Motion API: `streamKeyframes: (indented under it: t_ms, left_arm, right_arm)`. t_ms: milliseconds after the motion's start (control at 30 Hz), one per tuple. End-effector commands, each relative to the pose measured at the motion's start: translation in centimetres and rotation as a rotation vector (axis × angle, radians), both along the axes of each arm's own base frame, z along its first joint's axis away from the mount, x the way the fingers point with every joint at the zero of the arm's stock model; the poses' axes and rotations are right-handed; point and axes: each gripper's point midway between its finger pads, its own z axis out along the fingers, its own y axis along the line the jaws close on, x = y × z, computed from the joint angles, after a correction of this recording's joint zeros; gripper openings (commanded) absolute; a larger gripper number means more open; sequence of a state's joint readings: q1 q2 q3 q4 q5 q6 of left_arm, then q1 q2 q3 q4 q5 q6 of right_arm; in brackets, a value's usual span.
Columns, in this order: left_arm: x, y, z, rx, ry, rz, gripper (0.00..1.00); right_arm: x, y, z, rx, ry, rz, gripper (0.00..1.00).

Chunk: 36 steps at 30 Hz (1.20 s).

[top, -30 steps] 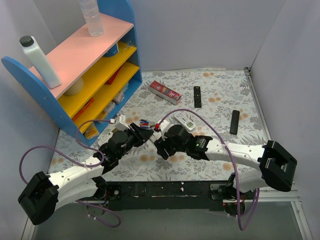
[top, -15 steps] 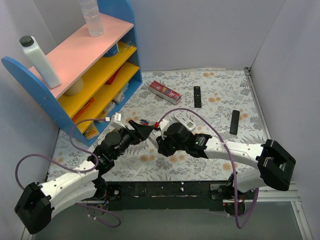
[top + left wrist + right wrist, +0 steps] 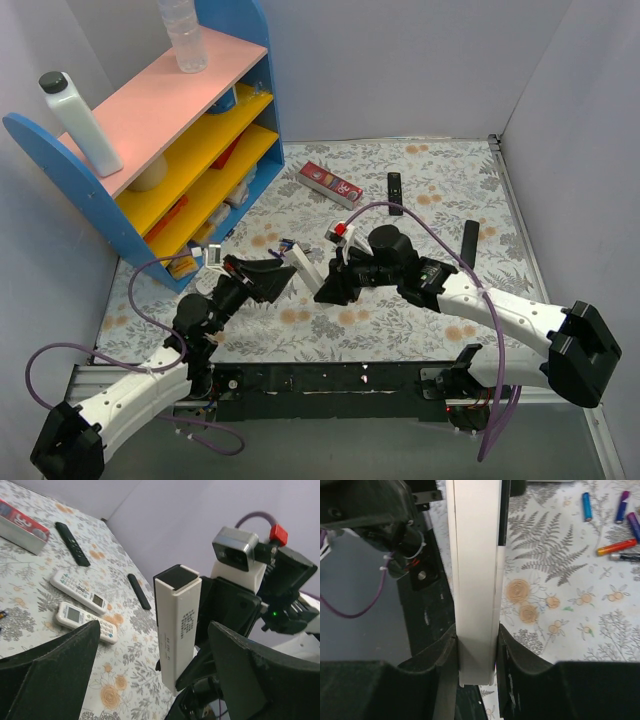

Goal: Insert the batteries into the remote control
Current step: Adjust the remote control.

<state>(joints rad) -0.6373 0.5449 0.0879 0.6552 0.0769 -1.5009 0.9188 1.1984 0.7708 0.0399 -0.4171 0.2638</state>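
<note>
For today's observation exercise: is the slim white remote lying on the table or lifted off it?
Lifted: the right gripper clamps the remote by one end, holding it in the air above the table.

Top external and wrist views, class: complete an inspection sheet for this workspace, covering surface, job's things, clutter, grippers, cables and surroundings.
Surface: floral cloth lying flat over the table.
Job's things: remote control lifted off the cloth, its upper end looks open; batteries loose on the cloth.
Clutter: two white button remotes, two black remotes and a red box, all lying flat.
Grippers: right gripper shut on the remote control's lower end; left gripper open, fingers either side of it, not touching.
Cables: purple cables loop from both arms above the cloth.
Surroundings: blue shelf unit at left with a white bottle on top; plain walls.
</note>
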Motion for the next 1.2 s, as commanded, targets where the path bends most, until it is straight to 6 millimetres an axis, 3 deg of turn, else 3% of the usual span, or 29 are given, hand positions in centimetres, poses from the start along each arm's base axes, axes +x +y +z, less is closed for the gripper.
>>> streamKeyframes:
  t_ms: [0, 200, 300, 433, 467, 567, 633, 700, 767, 800, 867, 900, 1000, 1033, 1167]
  left_arm:
    - [-2.9, -1.7, 2.6, -0.045, -0.154, -0.183, 0.88]
    - [-4.1, -2.2, 3.4, -0.098, -0.193, -0.257, 0.8]
    - [-4.4, -2.4, 3.3, -0.107, -0.188, -0.283, 0.72]
    - [-4.5, -2.2, 3.2, -0.123, -0.182, -0.283, 0.48]
    - [-4.6, -2.2, 3.2, -0.123, -0.179, -0.285, 0.37]
    - [-4.2, -2.0, 2.9, -0.127, -0.162, -0.262, 0.17]
    - [-3.9, -2.0, 2.4, -0.117, -0.135, -0.246, 0.1]
    - [-2.6, -1.9, 1.2, -0.089, -0.068, -0.198, 0.01]
    - [-1.1, -1.6, 0.9, -0.075, -0.013, -0.131, 0.0]
    - [-0.5, -1.5, -0.6, -0.042, 0.051, -0.102, 0.0]
    - [0.6, -1.4, -1.1, -0.024, 0.114, -0.056, 0.0]
    - [1.4, -0.9, -2.6, 0.008, 0.182, -0.005, 0.0]
    - [2.4, -0.4, -4.0, 0.044, 0.278, 0.056, 0.0]
    - [2.5, -0.4, -4.3, 0.044, 0.302, 0.06, 0.0]
    - [3.1, 0.1, -5.0, 0.048, 0.369, 0.109, 0.0]
  right_arm:
    - [-2.8, 0.9, 3.5, 0.157, 0.013, 0.176, 0.15]
    - [-4.0, 1.0, 3.9, 0.187, 0.049, 0.246, 0.15]
    - [-4.4, 1.2, 3.4, 0.186, 0.08, 0.271, 0.16]
    - [-4.5, 1.5, 3.3, 0.208, 0.12, 0.292, 0.16]
    - [-4.6, 1.4, 3.3, 0.211, 0.125, 0.296, 0.16]
    - [-4.1, 1.5, 3.2, 0.205, 0.126, 0.276, 0.18]
    - [-3.6, 1.6, 3.3, 0.188, 0.118, 0.249, 0.25]
    - [-2.9, 1.4, 2.3, 0.135, 0.11, 0.208, 0.39]
    - [-1.4, 1.4, 2.5, 0.099, 0.076, 0.134, 0.56]
    - [-1.2, 1.1, 1.9, 0.057, 0.08, 0.114, 0.61]
    - [0.5, 1.0, 2.2, 0.022, 0.031, 0.029, 0.73]
    - [0.4, 0.7, 1.7, -0.018, 0.022, 0.013, 0.75]
    - [2.3, 0.5, 2.3, -0.076, -0.08, -0.105, 0.78]
    - [1.8, 0.8, 2.3, -0.102, -0.12, -0.1, 0.79]
    - [3.2, 1.2, 2.6, -0.173, -0.238, -0.212, 0.79]
